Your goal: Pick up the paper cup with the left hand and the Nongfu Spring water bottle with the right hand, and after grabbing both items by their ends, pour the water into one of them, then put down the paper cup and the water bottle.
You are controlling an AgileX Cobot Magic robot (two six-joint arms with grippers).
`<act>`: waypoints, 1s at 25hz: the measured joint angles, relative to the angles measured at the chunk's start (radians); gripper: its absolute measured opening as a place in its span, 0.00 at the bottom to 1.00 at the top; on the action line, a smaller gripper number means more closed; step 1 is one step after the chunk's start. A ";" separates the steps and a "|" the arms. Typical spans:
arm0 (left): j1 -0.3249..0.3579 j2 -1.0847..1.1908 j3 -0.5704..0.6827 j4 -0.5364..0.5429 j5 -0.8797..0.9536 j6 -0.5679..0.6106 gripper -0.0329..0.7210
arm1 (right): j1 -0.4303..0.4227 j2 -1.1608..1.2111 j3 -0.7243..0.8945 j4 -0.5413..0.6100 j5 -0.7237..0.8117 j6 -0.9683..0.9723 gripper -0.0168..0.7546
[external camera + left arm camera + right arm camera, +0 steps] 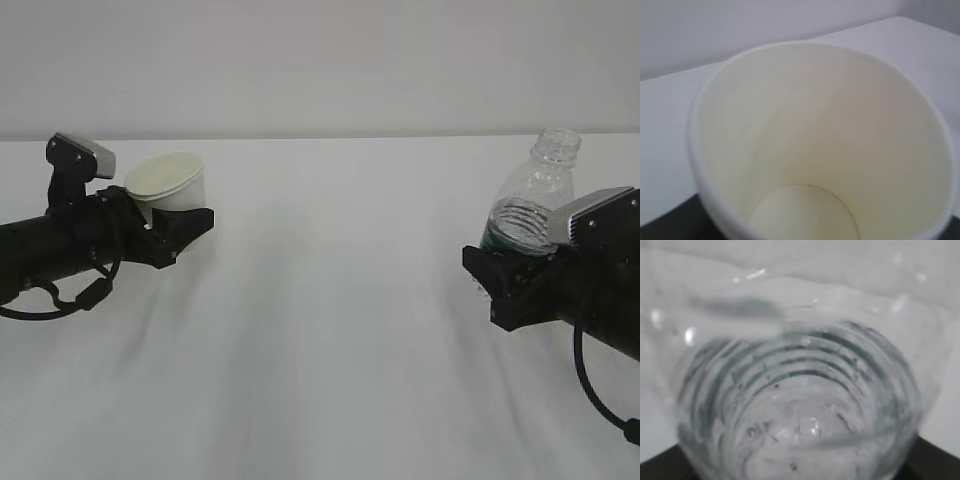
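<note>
Cup (170, 183) is showing as matt white paper, cream and smooth inside (840, 145), rim rolled. Bottle (535, 200) is reading as clear glossy plastic, ribbed, catching small highlights (805, 390); green label is showing through the wall. Arms are looking like matt black plastic, each carrying a pale grey plate (85, 155), the right one ridged (590, 212). Table (330, 330) is appearing white, matt, softly rippled like cloth.
</note>
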 joint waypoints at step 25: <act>-0.198 -0.014 0.000 0.280 -0.110 -0.143 0.67 | 0.000 0.000 -0.002 -0.109 0.013 0.040 0.64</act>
